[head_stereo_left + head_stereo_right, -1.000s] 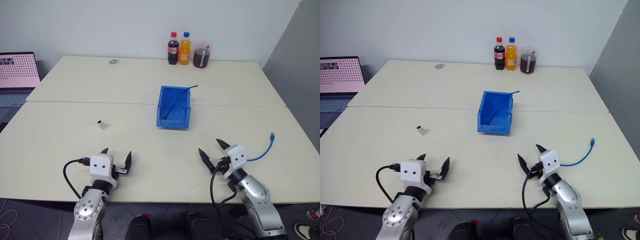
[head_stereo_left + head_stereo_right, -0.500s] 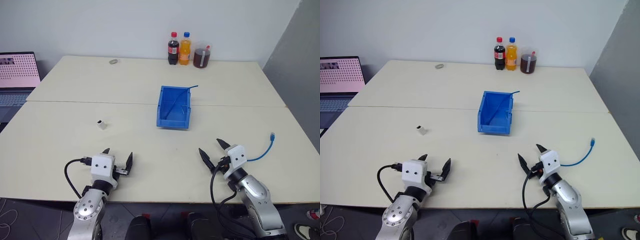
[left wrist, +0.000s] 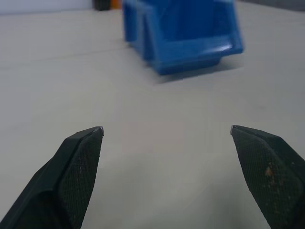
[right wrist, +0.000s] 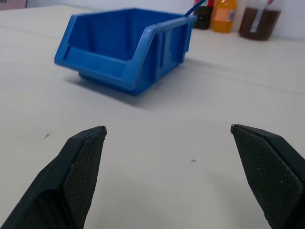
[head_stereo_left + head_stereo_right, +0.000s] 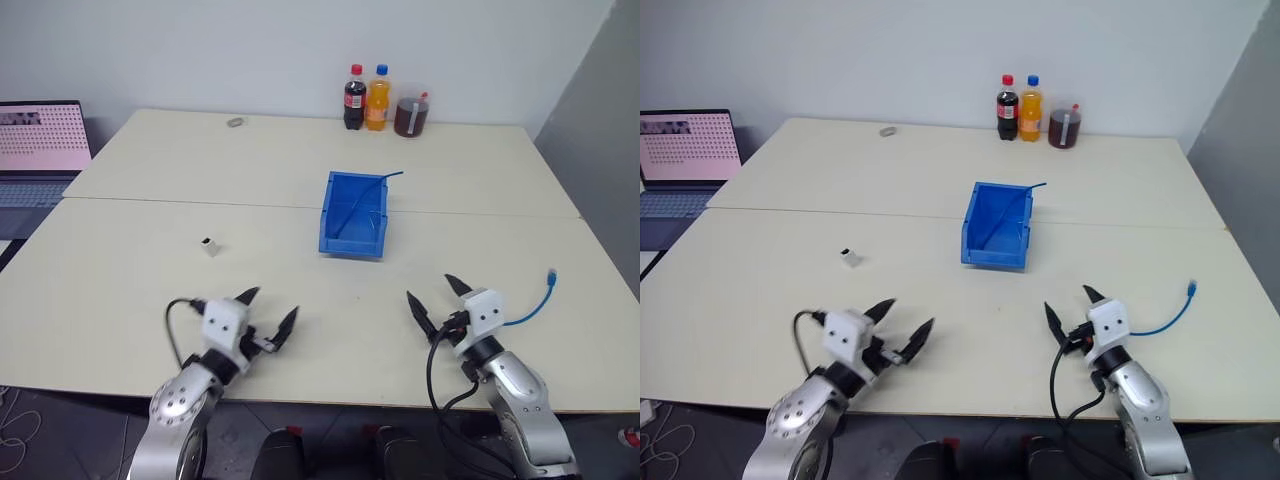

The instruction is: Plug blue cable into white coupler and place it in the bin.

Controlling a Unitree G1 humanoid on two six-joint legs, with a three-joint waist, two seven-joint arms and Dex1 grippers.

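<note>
Pale cream table (image 5: 150, 190) against a plain white wall; three drinks (image 5: 378, 99) at the far edge, a laptop (image 5: 40, 140) off to the left. The bin (image 5: 353, 213) sits mid-table, a darker blue cable (image 5: 375, 186) leaning over its far rim. The white coupler (image 5: 209, 246) lies alone, left of the bin. The blue cable (image 5: 530, 308) curves along the near right edge, plug end (image 5: 550, 273) toward the far side. Left hand (image 5: 265, 318) and right hand (image 5: 437, 298) both hover low over the near edge, fingers spread wide, holding nothing. Judgement: cable is light and floppy, best pinched just behind the plug; coupler is tiny, hard, likely to skid, so grip its flat sides.
</note>
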